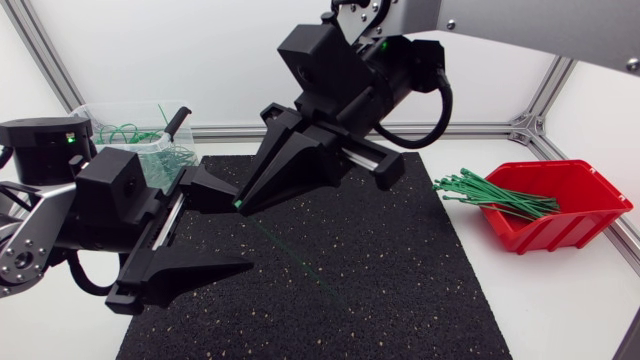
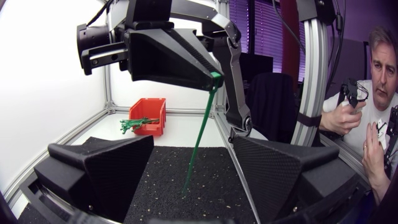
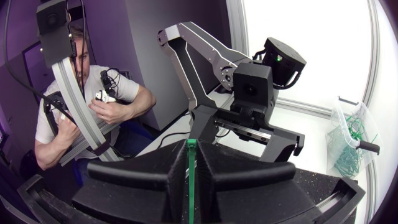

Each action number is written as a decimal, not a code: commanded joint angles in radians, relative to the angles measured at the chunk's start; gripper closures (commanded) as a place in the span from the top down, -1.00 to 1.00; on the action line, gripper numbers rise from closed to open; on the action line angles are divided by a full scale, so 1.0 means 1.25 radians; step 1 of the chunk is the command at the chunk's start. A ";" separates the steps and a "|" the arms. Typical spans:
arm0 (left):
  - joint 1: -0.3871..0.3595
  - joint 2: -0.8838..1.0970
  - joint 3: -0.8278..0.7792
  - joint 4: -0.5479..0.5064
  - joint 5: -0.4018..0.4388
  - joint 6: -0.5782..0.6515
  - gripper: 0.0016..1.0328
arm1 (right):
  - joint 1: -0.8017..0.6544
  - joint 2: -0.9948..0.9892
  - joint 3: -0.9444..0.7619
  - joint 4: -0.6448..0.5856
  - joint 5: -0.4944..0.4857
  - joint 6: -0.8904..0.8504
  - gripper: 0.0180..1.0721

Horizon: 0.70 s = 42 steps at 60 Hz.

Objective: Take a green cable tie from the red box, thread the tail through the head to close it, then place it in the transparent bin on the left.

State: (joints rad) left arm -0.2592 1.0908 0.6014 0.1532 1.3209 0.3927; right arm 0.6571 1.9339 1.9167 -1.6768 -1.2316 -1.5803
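1. White table (image 1: 560, 300) with a black speckled mat (image 1: 380, 260) at its middle; every place below is taken from the mat.
2. Right claw (image 1: 243, 203) hangs over the mat's left half, fingers pinched together on the head end of one green cable tie (image 2: 200, 140). The tail slants down toward the mat. Whether its tip touches the mat I cannot tell.
3. Left claw (image 2: 193, 163) sits at the mat's left edge, fingers spread wide, holding nothing. The tail hangs ahead of it, touching neither finger.
4. Red box (image 1: 585, 215) stands off the mat's right edge, spare ties (image 1: 490, 193) poking over its rim. Clear bin (image 1: 105, 115) stands beyond the mat's far left corner.
5. Handling, as a judgement: very light, thin, bendy and springy, with smooth plastic likely to slip or twist in a loose pinch. The best hold is probably on the tail just above the tip, across its flat faces, so the tip stays free to feed into the head.
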 commanded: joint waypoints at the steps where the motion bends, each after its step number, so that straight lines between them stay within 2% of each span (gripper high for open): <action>1: -0.014 -0.028 0.020 0.012 0.016 -0.037 0.69 | 0.009 -0.027 -0.033 -0.143 -0.017 -0.042 -0.89; 8: -0.023 -0.054 0.037 0.051 0.021 -0.102 0.69 | 0.012 -0.049 -0.046 -0.155 -0.042 -0.056 -0.89; 16: -0.037 -0.048 0.039 0.200 0.021 -0.237 0.65 | 0.016 -0.061 -0.052 -0.159 -0.055 -0.061 -0.89; 17: -0.039 -0.043 0.037 0.222 0.021 -0.250 0.59 | 0.016 -0.062 -0.052 -0.159 -0.057 -0.062 -0.89; 23: -0.050 -0.033 0.039 0.230 0.021 -0.254 0.47 | 0.011 -0.062 -0.056 -0.159 -0.057 -0.069 -0.89; 25: -0.056 -0.027 0.037 0.235 0.023 -0.254 0.35 | 0.006 -0.060 -0.056 -0.159 -0.057 -0.073 -0.89; 28: -0.056 -0.026 0.034 0.236 0.026 -0.254 0.28 | 0.001 -0.057 -0.056 -0.159 -0.057 -0.077 -0.89; 29: -0.056 -0.020 0.032 0.239 0.028 -0.253 0.19 | -0.002 -0.056 -0.056 -0.159 -0.057 -0.078 -0.89; 42: -0.050 -0.010 0.018 0.252 0.044 -0.250 -0.28 | -0.011 -0.060 -0.058 -0.159 -0.058 -0.088 -0.89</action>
State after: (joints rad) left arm -0.3229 1.0657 0.6292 0.4469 1.3575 0.0998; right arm 0.6464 1.8755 1.8633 -1.6775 -1.2907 -1.6547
